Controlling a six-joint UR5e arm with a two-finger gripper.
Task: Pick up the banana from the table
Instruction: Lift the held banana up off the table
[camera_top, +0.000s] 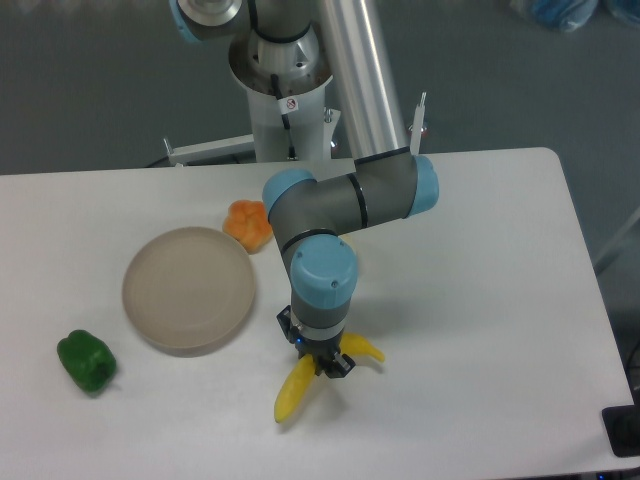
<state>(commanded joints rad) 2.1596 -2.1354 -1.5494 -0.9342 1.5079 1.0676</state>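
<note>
The yellow banana (295, 393) is near the front of the white table (480, 300), its long end pointing down-left and its short end (370, 351) sticking out to the right. My gripper (321, 358) points straight down over the banana's middle, and its fingers are shut on the fruit from both sides. The wrist hides the gripped part. I cannot tell whether the banana still touches the tabletop.
A round beige dish (188, 290) lies left of the arm. An orange fruit (248, 225) sits behind the dish beside the elbow. A green pepper (86, 360) rests at the far left front. The arm's base stands behind the table's rear edge.
</note>
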